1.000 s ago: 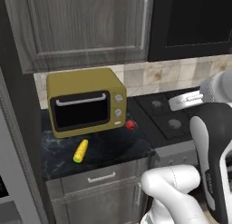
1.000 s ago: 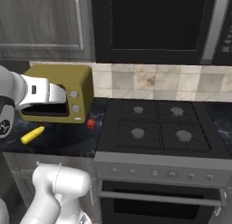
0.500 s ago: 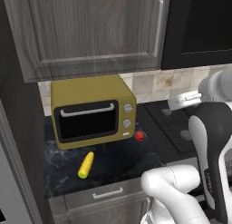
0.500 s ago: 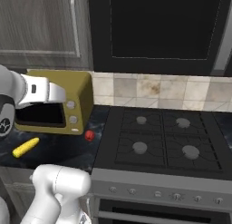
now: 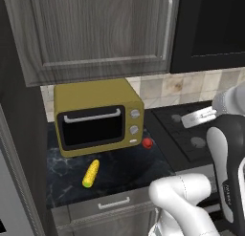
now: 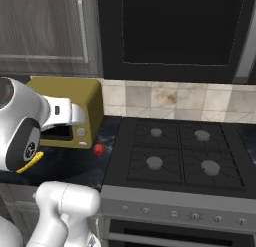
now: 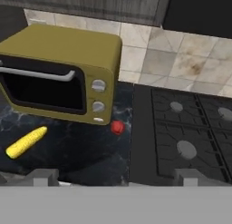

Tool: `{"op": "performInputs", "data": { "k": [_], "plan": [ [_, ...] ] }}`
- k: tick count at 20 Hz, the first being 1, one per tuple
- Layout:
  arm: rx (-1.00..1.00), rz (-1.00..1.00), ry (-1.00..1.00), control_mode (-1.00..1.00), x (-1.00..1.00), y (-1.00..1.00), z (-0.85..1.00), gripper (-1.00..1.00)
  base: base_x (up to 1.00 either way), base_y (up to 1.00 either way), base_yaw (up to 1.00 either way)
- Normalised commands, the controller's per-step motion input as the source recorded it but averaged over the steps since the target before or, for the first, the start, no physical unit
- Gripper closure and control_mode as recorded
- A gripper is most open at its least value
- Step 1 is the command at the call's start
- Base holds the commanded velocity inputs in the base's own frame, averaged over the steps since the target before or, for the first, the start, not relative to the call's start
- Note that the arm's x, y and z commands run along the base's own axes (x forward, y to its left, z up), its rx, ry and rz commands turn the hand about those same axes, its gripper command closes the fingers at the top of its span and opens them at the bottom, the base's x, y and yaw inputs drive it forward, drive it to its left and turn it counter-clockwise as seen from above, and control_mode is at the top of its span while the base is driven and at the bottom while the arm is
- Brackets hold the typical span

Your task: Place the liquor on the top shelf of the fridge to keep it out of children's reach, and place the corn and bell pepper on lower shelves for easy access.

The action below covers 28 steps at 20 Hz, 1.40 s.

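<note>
No readable text, label, brand or number on toaster oven [image 5: 98, 116], stove [image 6: 180, 153] or cabinets [image 5: 95, 34].

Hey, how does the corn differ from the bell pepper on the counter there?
The corn is a long yellow cob; the bell pepper is small, round and bright red. The corn lies flat in front of the yellow toaster oven; the bell pepper sits by the oven's knob-side corner, nearer the stove. Both rest untouched on the dark counter.
</note>
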Motion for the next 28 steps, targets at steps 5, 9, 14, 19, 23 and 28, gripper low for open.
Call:
{"op": "performInputs", "data": {
  "k": [5, 9, 14, 19, 23, 28],
  "plan": [
    [0.00, 0.09, 0.14, -1.00, 0.28, -0.01, -0.61, -1.00, 0.00, 0.00, 0.00],
    [0.00, 0.06, 0.20, -1.00, 0.27, 0.00, -0.54, -1.00, 0.00, 0.00, 0.00],
    [0.00, 0.07, 0.18, -1.00, 0.27, 0.00, -0.53, -1.00, 0.00, 0.00, 0.00],
    [0.00, 0.08, 0.09, -1.00, 0.30, 0.02, -0.42, -1.00, 0.00, 0.00, 0.00],
    [0.00, 0.07, 0.09, -1.00, 0.39, 0.08, -0.29, -1.00, 0.00, 0.00, 0.00],
    [0.00, 0.03, 0.13, -1.00, 0.50, 0.17, -0.29, -1.00, 0.00, 0.00, 0.00]
  ]
}}
